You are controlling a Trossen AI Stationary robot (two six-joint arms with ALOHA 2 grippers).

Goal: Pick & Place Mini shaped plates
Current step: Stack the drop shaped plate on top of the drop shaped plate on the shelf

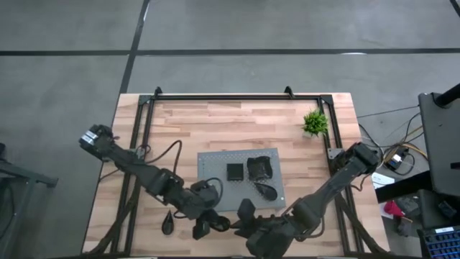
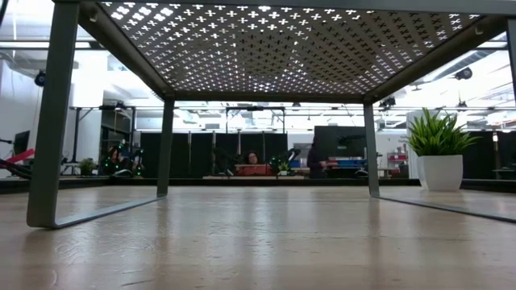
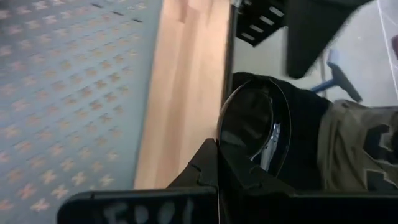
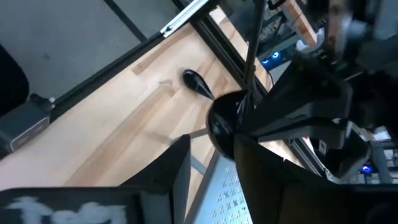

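Observation:
My left gripper (image 3: 217, 158) is shut on a small glossy black mini plate (image 3: 252, 127), also seen in the right wrist view (image 4: 222, 119), above the table's near edge by the grey perforated board (image 1: 215, 160). My right gripper (image 4: 214, 177) is open just to the right of that plate, with its fingertips close to it. Whether they touch it I cannot tell. A square plate (image 1: 235, 171), a wavy-edged plate (image 1: 259, 167) and a teardrop plate (image 1: 266, 191) lie flat on the board. Another teardrop plate (image 1: 167, 223) lies on the wood at the near left. My left gripper pinches the plate's rim (image 3: 233, 155) between its two fingers, at the edge nearest the wrist. The fingers slant downward toward the table's near right. The plate is tilted, its hollow face showing in the left wrist view, and is lifted clear of the wood.
The board stands raised on a black metal frame (image 2: 48, 161), with open room under it. A small green potted plant (image 1: 315, 124) stands at the far right. Both arms crowd the near middle of the table.

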